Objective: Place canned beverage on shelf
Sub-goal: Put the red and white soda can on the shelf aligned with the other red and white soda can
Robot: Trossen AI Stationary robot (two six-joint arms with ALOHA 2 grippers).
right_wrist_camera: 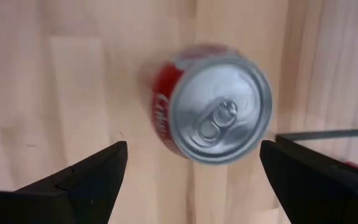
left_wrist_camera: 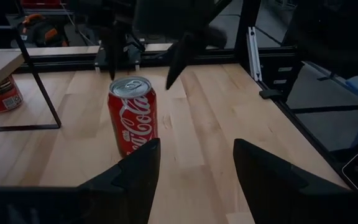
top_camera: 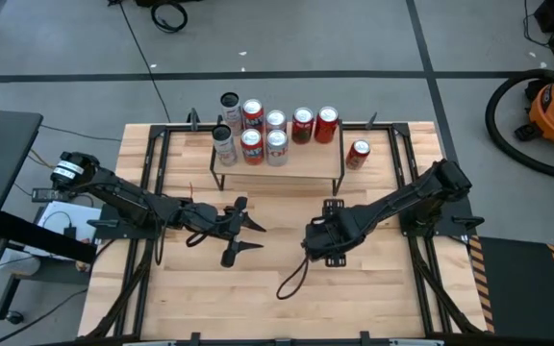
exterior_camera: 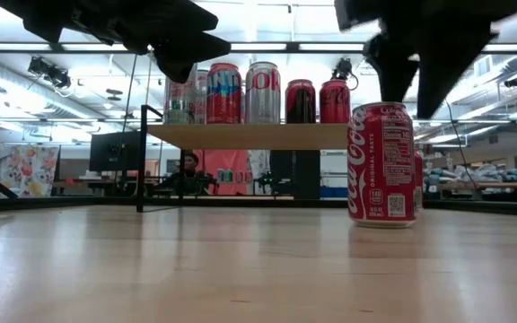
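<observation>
Hovering right gripper (right_wrist_camera: 191,171), fingers spread wide and empty, directly above an upright Coca-Cola can (right_wrist_camera: 213,112) at table centre in the high view. We note the shelf (top_camera: 277,165) at upper centre, holding cans. Left gripper (top_camera: 241,231) left of centre, likewise agape, holding nothing.

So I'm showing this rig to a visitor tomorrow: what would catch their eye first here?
Probably the red cola can standing upright on the tabletop, with the right gripper spread open directly above its lid. Next, the row of cans crowded on the shelf at the table's far edge. The left gripper waits open nearby, pointed at the can.
</observation>
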